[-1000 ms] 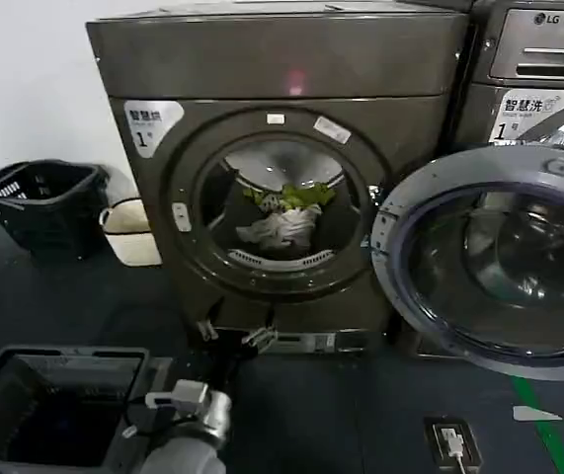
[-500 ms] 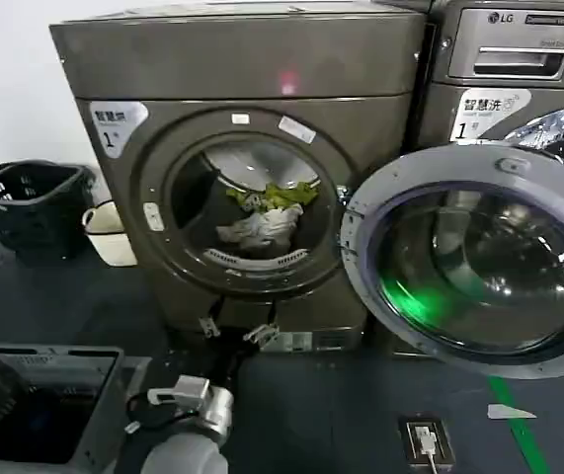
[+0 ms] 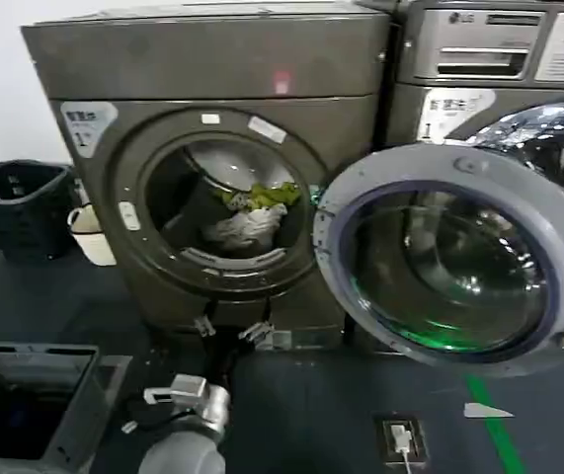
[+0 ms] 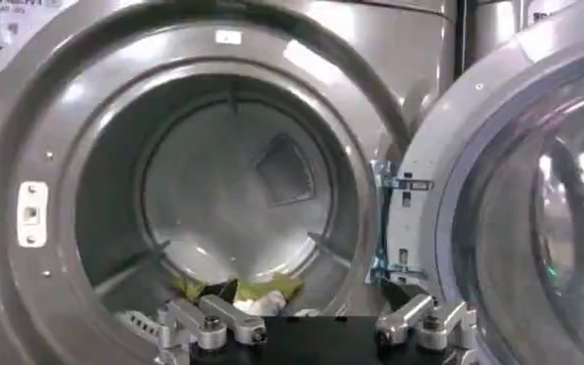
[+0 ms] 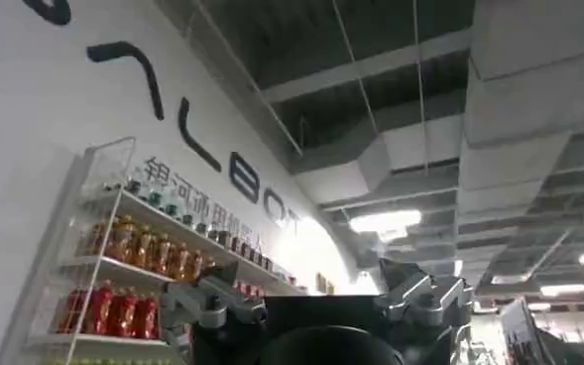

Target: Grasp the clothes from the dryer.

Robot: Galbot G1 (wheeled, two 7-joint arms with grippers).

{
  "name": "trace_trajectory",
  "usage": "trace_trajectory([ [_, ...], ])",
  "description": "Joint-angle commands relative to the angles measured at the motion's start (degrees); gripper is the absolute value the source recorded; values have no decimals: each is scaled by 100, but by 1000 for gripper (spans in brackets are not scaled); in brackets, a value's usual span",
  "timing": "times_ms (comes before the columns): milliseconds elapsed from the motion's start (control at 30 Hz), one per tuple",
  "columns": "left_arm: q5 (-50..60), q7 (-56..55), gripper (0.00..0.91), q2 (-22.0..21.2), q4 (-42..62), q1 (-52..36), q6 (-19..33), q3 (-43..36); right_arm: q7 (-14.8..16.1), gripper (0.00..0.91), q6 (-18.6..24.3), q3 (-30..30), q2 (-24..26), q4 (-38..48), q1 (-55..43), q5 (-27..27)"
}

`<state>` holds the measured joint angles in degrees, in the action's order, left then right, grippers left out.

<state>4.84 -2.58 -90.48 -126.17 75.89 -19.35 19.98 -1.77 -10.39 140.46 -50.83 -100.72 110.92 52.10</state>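
right now my left gripper [image 4: 316, 327] hangs open and empty before the dryer [image 3: 202, 59] porthole. the clothes [image 3: 247, 217] lie heaped on the drum floor, probably soft and light; i'd pinch the white bunch's top.

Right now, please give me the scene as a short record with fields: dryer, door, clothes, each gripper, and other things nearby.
dryer: dark grey-bronze dryer, sticker "1", red light lit
door: round door swung open to the robot's right
clothes: small heap of clothes, white-grey piece below yellow-green, lying inside the drum
left gripper: left gripper open, low before the porthole, outside the drum, touching nothing
right gripper: right gripper open, holding nothing, pointing up toward a ceiling
nearby: black basket at left, LG machine at right
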Motion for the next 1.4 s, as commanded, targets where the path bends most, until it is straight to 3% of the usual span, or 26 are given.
trace_trajectory([
  [33, 17, -2, 907, -18, -8, -12, 7, 29, 28, 907, 145, -5, 3, 12, 0, -52],
  [1400, -59, 19, 907, -20, 8, -49, -49, 86, 70, 907, 265, -117, 148, -30, -45, -73],
])
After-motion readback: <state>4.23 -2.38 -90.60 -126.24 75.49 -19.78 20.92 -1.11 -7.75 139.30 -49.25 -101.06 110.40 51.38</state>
